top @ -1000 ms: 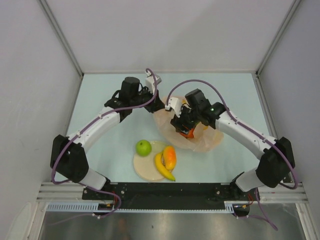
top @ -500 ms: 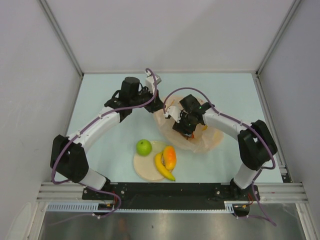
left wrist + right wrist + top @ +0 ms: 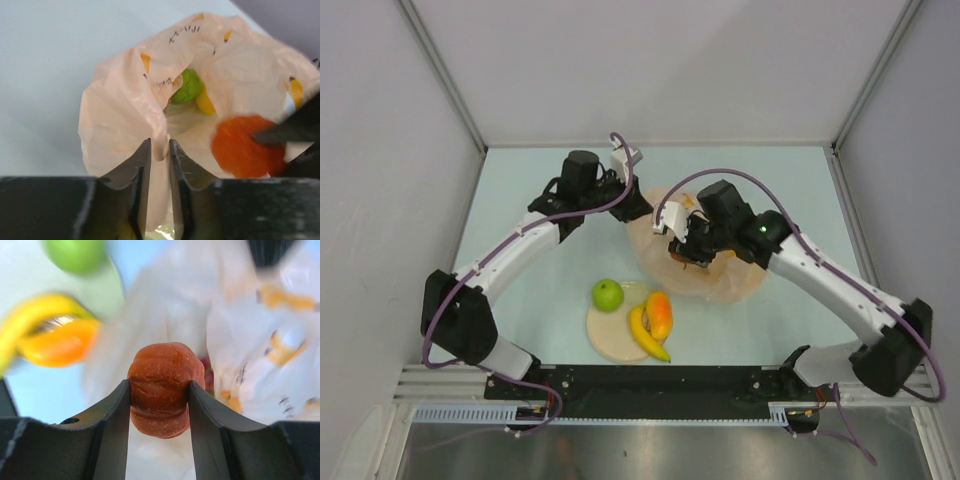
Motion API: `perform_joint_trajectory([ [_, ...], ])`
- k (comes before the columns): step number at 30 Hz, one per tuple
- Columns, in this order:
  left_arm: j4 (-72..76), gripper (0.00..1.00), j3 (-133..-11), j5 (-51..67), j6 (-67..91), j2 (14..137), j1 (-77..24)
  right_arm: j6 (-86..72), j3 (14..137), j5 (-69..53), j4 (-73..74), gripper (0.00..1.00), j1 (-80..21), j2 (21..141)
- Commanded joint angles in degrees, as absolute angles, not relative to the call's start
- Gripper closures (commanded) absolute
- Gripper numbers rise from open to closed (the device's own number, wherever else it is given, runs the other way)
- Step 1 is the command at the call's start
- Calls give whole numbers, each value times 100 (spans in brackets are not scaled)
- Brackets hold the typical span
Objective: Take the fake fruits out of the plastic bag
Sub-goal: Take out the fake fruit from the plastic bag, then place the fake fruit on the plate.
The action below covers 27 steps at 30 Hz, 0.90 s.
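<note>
Near the bench front, a green apple, banana and mango sit on the round plate, the likely drop spot. Beyond, the right hand pinches the red-orange tomato-like piece just above the plastic bag; lifting straight up before swinging near-left should avoid snagging film. At the bag's far-left rim, the left hand is opening slightly around a fold of the mouth, with a second apple and lemon inside.
</note>
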<state>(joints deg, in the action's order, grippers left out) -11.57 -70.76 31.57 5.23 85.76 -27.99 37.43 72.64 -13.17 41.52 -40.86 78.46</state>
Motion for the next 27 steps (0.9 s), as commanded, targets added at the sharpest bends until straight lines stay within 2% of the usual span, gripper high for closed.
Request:
perform_joint_trajectory([
  [1,-1098,46,-7707,3033,581,8560,-2821,3612,7655,-1548,4806,66,-5016,7041],
  [3,-1300,25,-7927,2823,484,8465,-2813,3612,7708,-1555,4939,65,-5606,6996],
  [6,-1476,10,-8042,2611,492,8078,-2576,3647,7769,-1906,5036,64,-6106,7119],
  [9,-1801,1,-8077,2479,510,7560,-2339,3665,7822,-2170,4896,62,-6511,7566],
  [12,-2179,0,-7911,2303,361,6892,-2022,3630,7840,-2740,4493,64,-6776,8190],
  [17,-2558,0,-7350,2100,176,5743,-1670,3147,7945,-3558,3956,65,-6636,9410],
  [27,-2461,0,-6601,2768,465,4896,-1196,1672,8604,-4498,3341,62,-6443,10879],
])
